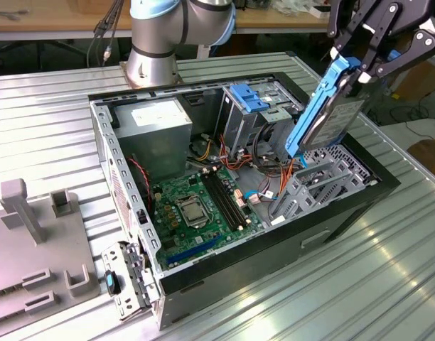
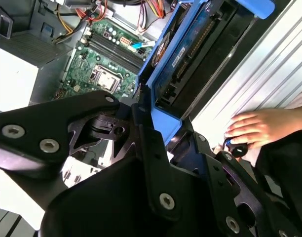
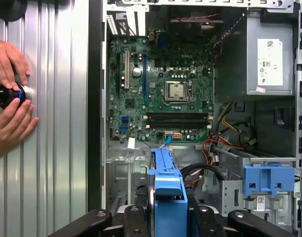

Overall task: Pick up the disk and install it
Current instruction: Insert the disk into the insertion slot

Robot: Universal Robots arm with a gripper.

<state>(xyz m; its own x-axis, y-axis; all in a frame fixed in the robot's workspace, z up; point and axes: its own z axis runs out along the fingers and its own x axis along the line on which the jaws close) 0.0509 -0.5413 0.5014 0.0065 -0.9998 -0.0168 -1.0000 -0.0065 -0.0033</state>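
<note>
The disk (image 1: 330, 117), a silver drive in a blue plastic frame, hangs tilted on edge above the end of the open computer case (image 1: 345, 206) at the exterior view's right. My gripper (image 1: 361, 69) is shut on its upper end. The disk's lower end hovers just above the grey metal bay (image 1: 317, 181) inside the case. In the second wrist view the disk (image 2: 190, 54) stretches away from the black fingers (image 2: 146, 133). In the first wrist view its blue edge (image 3: 168, 195) stands between the gripper's (image 3: 168, 219) fingers.
Inside the case lie the green motherboard (image 3: 166, 94), the grey power supply box (image 3: 262, 54), orange and red cables (image 3: 217, 145) and a drive cage with blue clips (image 3: 269, 182). A person's hands (image 3: 8, 98) hold a small black knob on the ribbed table beside the case. A grey fixture plate (image 1: 33, 234) lies at the exterior view's left.
</note>
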